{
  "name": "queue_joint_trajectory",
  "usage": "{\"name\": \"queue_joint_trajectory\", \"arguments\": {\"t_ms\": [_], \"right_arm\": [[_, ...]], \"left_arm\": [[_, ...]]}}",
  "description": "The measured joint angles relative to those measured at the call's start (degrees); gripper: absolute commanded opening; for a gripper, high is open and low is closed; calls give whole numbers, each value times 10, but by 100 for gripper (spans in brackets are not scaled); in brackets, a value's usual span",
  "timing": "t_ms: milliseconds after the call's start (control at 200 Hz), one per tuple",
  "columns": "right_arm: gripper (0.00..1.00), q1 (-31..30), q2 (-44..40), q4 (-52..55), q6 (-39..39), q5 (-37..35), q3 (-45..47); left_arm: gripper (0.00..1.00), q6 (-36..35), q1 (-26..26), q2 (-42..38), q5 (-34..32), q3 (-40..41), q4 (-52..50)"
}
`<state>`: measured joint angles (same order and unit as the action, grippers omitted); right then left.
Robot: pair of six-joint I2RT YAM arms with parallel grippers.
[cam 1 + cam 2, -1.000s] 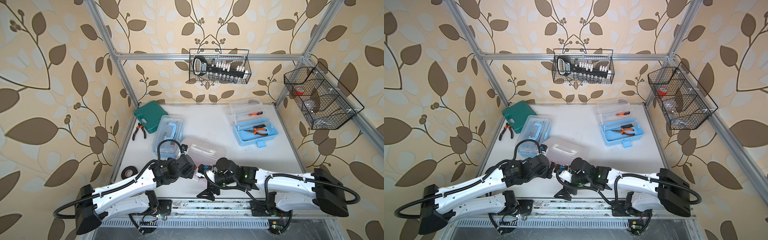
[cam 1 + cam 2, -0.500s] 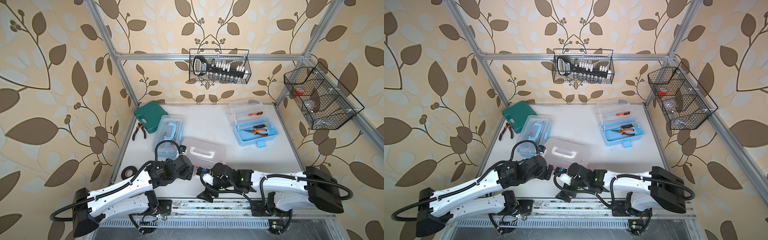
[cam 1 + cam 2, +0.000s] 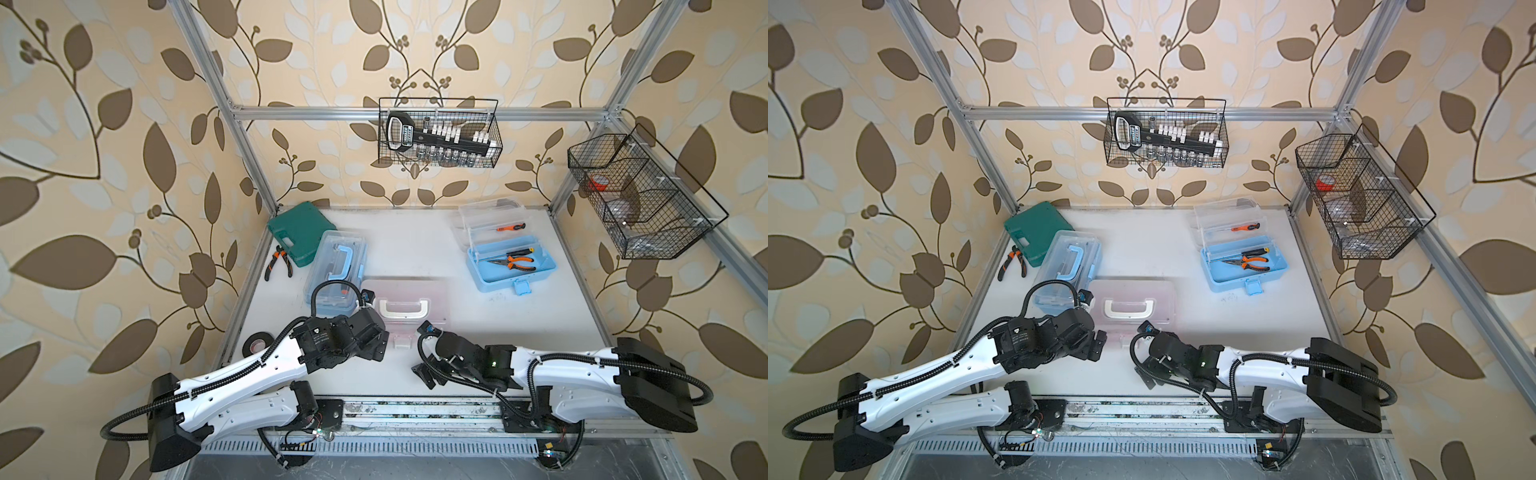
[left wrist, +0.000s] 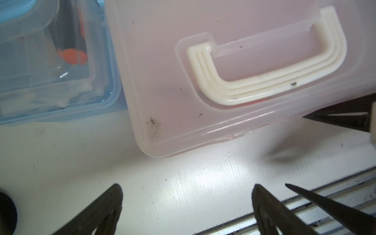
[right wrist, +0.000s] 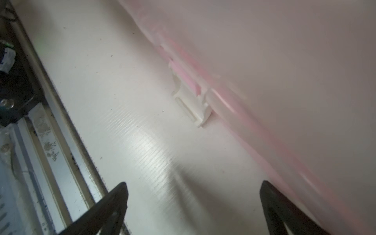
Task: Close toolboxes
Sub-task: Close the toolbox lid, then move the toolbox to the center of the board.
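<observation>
**Currently spread wide, nothing gripped**

Both of my tools stand spread apart and pinch nothing. My left tool (image 4: 187,193) hovers over the bare desk (image 3: 415,249), just short of the near left corner of the pink toolbox (image 3: 405,291). My right tool (image 5: 193,188) sits low beside that box's front edge, near it but apart from it.

The pink toolbox lies at the front middle of the desk with its clear lid down and its white handle (image 3: 401,309) flat on top. Its white latch (image 5: 191,105) sticks out onto the desk. Just beside its left end lies a light-blue toolbox (image 3: 336,266), lid down. The other light-blue toolbox (image 3: 509,270) sits well apart at the back right with its lid raised and orange-handled pliers (image 3: 513,262) inside.
</observation>
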<state>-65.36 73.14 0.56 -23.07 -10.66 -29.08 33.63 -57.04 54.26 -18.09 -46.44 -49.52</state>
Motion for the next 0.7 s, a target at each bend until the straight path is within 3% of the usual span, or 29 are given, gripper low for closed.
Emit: {"name": "queue_joint_trajectory", "arguments": {"t_ms": [275, 535, 700], "right_arm": [[98, 123, -28, -2, -23, 0, 8], [98, 157, -33, 8, -52, 38, 5], [97, 159, -54, 14, -86, 74, 2]], "left_arm": [[99, -20, 17, 13, 7, -66, 10], [99, -83, 158, 127, 65, -160, 44], [99, -124, 202, 205, 93, -200, 52]]}}
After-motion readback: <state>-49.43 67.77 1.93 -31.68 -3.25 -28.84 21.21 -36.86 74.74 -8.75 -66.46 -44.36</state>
